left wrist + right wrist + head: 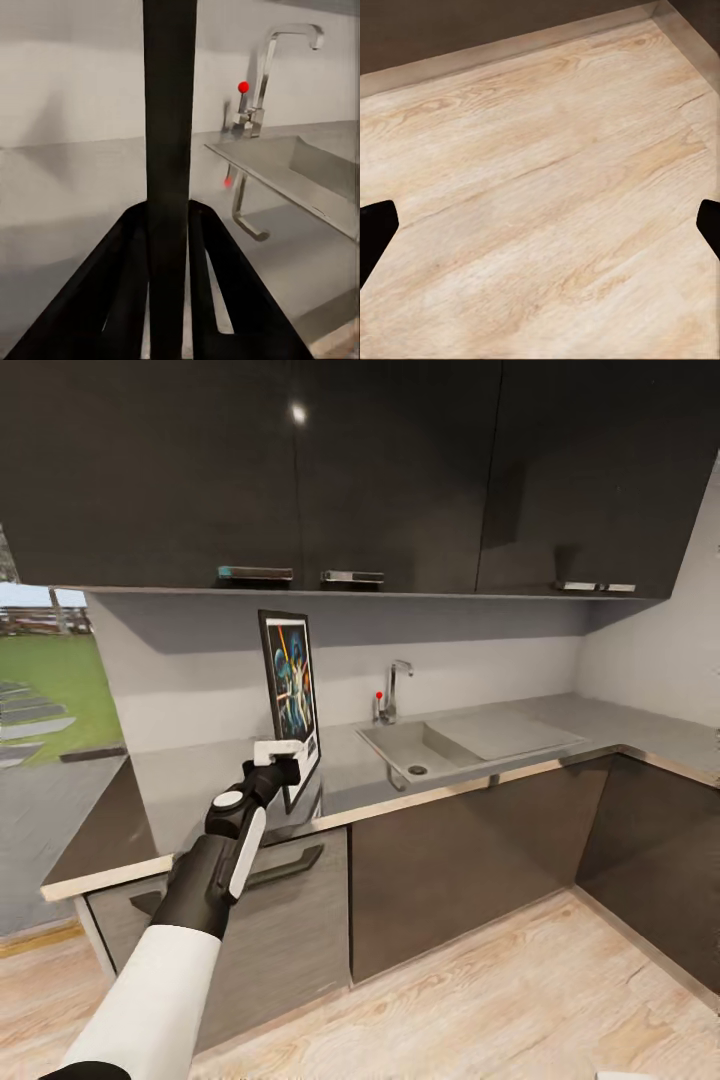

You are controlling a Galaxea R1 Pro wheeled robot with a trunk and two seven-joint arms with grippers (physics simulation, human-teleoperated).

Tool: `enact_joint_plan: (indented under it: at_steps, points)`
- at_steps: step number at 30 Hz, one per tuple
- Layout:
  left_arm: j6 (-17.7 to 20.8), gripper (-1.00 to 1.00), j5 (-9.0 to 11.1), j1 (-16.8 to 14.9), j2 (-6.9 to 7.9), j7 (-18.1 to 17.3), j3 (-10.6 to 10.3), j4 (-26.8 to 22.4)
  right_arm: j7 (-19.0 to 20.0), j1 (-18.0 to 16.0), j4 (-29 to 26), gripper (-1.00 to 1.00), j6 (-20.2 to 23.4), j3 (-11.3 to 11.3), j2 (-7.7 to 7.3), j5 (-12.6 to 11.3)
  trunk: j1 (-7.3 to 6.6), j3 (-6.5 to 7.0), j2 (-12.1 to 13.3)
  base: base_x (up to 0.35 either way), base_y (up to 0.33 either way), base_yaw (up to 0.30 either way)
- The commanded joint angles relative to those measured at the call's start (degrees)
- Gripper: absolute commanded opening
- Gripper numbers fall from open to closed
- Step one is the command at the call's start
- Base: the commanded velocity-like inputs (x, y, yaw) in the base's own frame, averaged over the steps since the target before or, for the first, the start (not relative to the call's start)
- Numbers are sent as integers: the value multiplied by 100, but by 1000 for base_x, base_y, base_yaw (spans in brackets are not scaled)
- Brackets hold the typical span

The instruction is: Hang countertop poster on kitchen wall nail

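- At the left of the head view, a window is seen with green lawn outside, beside the end of the long grey kitchen countertop (200, 780).
- The left arm is stretched forward from the lower left, and the left gripper (285, 752) is closed on the near side edge of the poster (291, 675), low down.
- The poster is held upright and at a slant to the robot, over the countertop just in front of the pale back wall; whether its bottom edge touches the slab or is just lifted cannot be told.
- In the left wrist view, the poster's dark edge (170, 150) is seen as an upright band clamped between the two black fingers (124, 300).
- To the right of the poster, a sink (440, 745) is set into the countertop, with a chrome tap (393, 690) behind it.
- Dark wall cupboards (400, 470) run above, and dark base cupboards stand below.
- In the right wrist view, a pale wooden floor (540, 195) is looked down on; the right gripper's fingertips, at the two edges of that picture, are spread wide with nothing between them.
- The grasp is judged done; carrying the poster to a wall nail and hanging it is left.
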Motion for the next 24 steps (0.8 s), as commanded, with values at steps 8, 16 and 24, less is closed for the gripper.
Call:
enact_joint_plan:
  at_steps: [8,16,24]
  points:
    - [298,-100,-5,5,0,20,-14,-364,-5,-3,3,100,-17,-2,0,3,-4,-7,-4,-336,0,0]
    - [343,-100,8,180,4,-264,-13,-809,5,-3,3,100,-27,0,-6,3,-4,-7,-4,-339,0,0]
    - [346,-100,11,600,8,-641,-16,-1219,5,-3,158,100,-329,-8,-10,3,-4,-7,-4,-339,0,0]
